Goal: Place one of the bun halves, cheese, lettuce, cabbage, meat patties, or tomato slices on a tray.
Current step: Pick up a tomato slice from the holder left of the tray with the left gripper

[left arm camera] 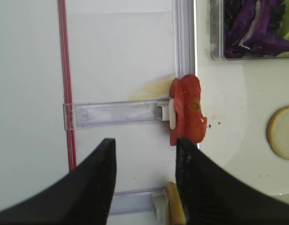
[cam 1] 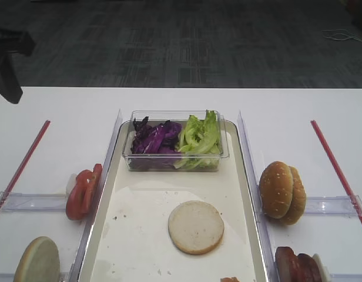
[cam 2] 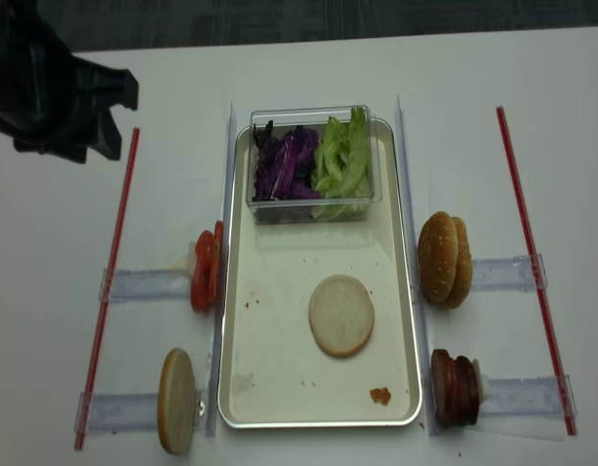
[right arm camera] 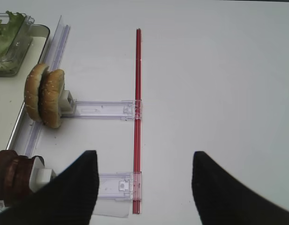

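One pale bun half (cam 2: 342, 315) is laid cut face up on the tray (cam 2: 280, 388). The left gripper (left arm camera: 144, 164) is held open above the tomato slices (left arm camera: 186, 110), left of the tray. The right gripper (right arm camera: 144, 183) is also seen open, empty.

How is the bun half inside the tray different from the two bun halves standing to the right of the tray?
The bun half in the tray lies flat and alone, showing its pale cream cut face. The pair of bun halves on the right stands on edge against a clear holder, outside the tray, showing browner, sesame-speckled crusts. All are round and look similar in width.
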Robot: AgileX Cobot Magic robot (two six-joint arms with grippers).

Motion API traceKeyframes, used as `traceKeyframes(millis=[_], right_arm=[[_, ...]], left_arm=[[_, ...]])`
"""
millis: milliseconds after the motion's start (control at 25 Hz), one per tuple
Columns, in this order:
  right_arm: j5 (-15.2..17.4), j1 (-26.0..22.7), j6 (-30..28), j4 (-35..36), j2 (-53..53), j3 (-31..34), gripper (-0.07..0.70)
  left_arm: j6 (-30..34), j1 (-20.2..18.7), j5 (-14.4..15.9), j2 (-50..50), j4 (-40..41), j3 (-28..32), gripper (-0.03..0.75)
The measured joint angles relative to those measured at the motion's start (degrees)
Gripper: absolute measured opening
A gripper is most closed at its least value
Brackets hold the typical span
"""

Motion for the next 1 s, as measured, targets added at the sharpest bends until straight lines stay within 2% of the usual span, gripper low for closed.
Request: traceKeyframes(millis=[280,440,1000], right_arm=[[0.0,0.0,0.0,0.0,0.0,0.0,0.453],[0.0,0.0,0.0,0.0,0.0,0.0,0.453],[0.0,0.0,0.0,0.0,0.0,0.0,0.453]], left_arm=[[-5.6,-7.6,0.0,3.8,0.4,-0.1,0.290],[-7.8,-10.6,-0.2,6.5,0.4,-0.1,0.290],[-9.5,-11.4,-0.7,13.0,-1.2,-0.1,0.290]])
